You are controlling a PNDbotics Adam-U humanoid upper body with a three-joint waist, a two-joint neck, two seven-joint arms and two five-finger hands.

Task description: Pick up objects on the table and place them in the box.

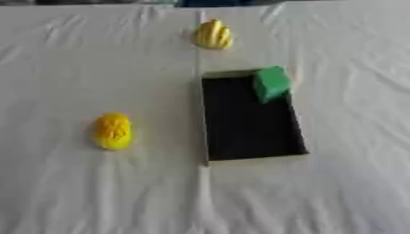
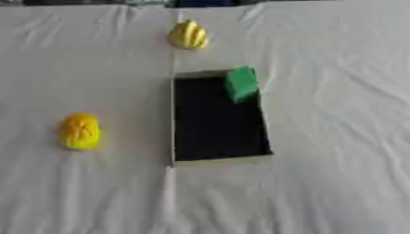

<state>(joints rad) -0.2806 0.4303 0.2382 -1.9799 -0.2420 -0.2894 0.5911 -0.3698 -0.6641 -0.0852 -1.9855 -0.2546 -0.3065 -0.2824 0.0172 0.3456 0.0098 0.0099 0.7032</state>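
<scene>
A shallow box (image 1: 250,123) with a black inside lies in the middle of the white cloth. A green block (image 1: 272,83) sits at the box's far right corner, leaning over its rim. A yellow ribbed object (image 1: 214,34) lies on the cloth beyond the box. Another yellow oval object (image 1: 113,131) lies to the left of the box. Neither of my hands shows in either view.
A wrinkled white cloth (image 1: 96,196) covers the whole table. Dark shapes run along the far edge at the top.
</scene>
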